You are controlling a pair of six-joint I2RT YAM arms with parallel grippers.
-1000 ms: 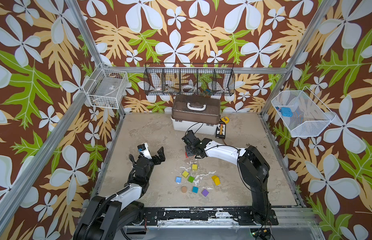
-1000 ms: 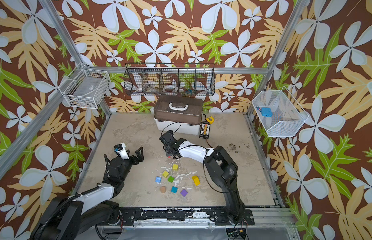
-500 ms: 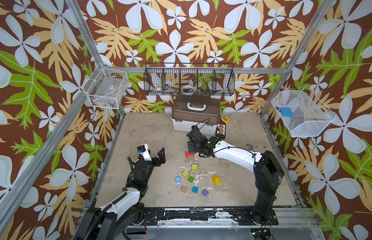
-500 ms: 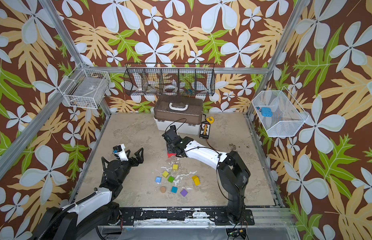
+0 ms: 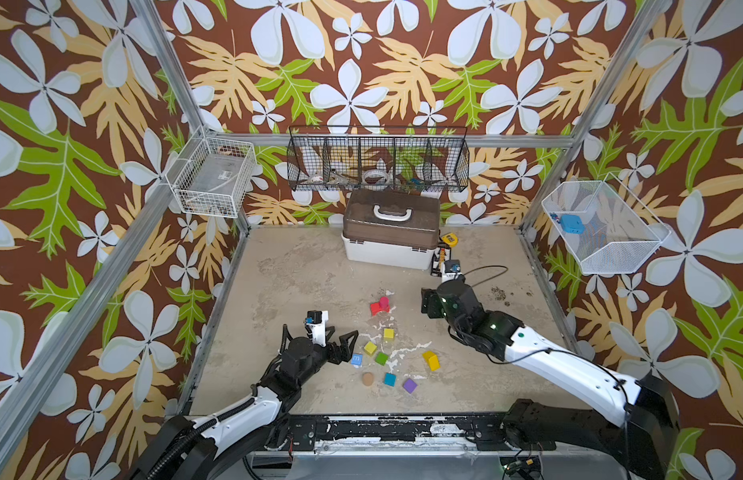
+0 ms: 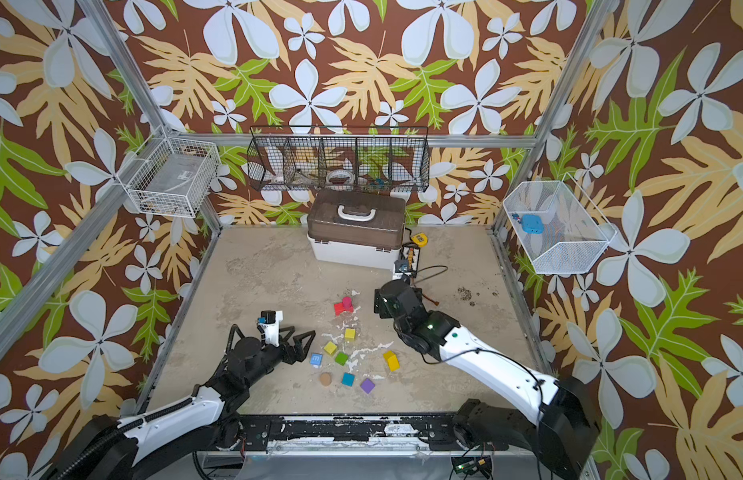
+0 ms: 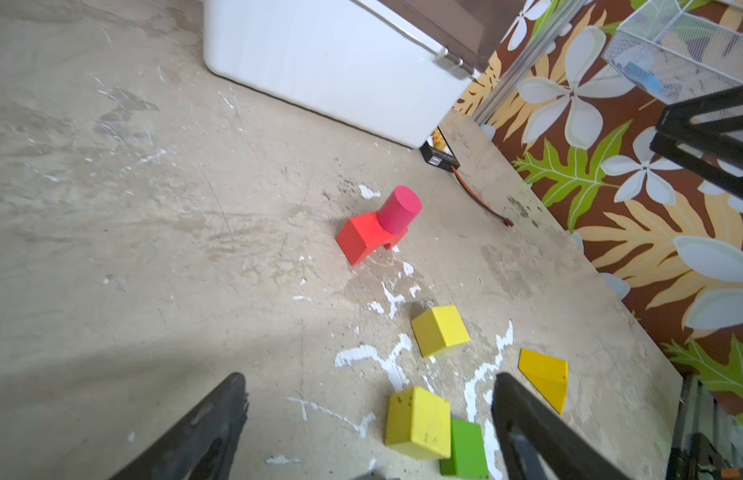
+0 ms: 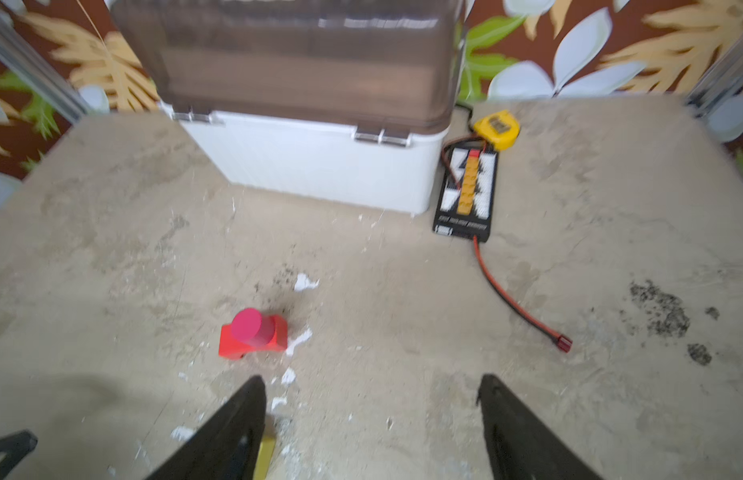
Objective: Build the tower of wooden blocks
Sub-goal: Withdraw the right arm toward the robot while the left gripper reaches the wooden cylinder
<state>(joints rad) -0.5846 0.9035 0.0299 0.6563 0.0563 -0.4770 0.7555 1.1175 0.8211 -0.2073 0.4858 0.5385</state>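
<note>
Your tower [image 5: 379, 306] is two pieces high. A red arched wooden block [image 5: 374, 309] sits near the middle of the sandy tabletop [image 5: 299, 282], and a pink wooden cylinder [image 5: 384, 301] stands upright on it.

The other wood blocks lie scattered at 6 o'clock from the tower, well apart from it. A yellow cube [image 5: 388, 333] is nearest. Then come a second yellow cube [image 5: 370, 348] with a green cube [image 5: 381, 358] just beside it, a blue cube [image 5: 356, 359], a tan cylinder [image 5: 367, 378], a teal cube [image 5: 389, 379] and a purple cube [image 5: 409, 385]. A yellow wedge-like piece [image 5: 431, 360] lies at 4 o'clock.

Your left gripper [image 7: 369, 378] is at 9 o'clock of that scatter, near the blue cube. Its jaws are spread wide and grip nothing. Your right gripper [image 8: 370, 380] is at 3 o'clock of the tower, clear of it — its jaws are also wide and empty.

A white plastic box with a brown lid [image 5: 386, 251] stands at 12 o'clock, against the back wall.
</note>
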